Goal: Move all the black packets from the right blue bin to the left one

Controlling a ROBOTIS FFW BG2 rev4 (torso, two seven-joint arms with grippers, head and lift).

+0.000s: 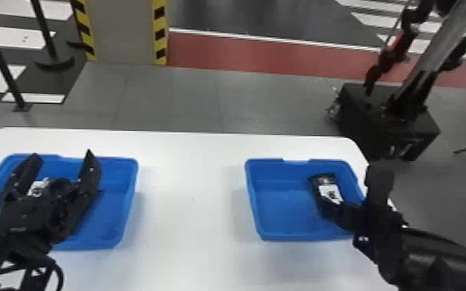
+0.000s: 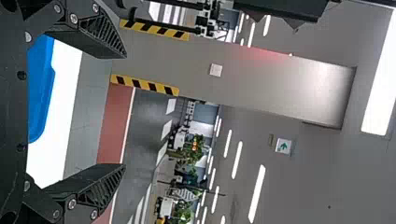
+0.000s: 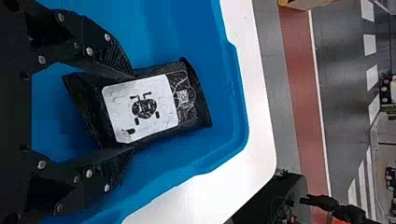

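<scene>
The right claw [image 3: 133, 112], partly open, appears to pinch a black packet [image 3: 140, 108] by its long edges, inside the right blue bin [image 1: 302, 233]. Holding only the soft edges could let it buckle or slip when lifted. The packet is a creased, glossy pillow shape with a white rounded label. The left claw [image 1: 63, 154], wide open and empty, is above the smooth, sloping-walled left blue bin [image 1: 118, 220].

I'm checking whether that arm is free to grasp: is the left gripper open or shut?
Open: in the left wrist view the left gripper's two fingers stand wide apart, nothing held between them.
</scene>
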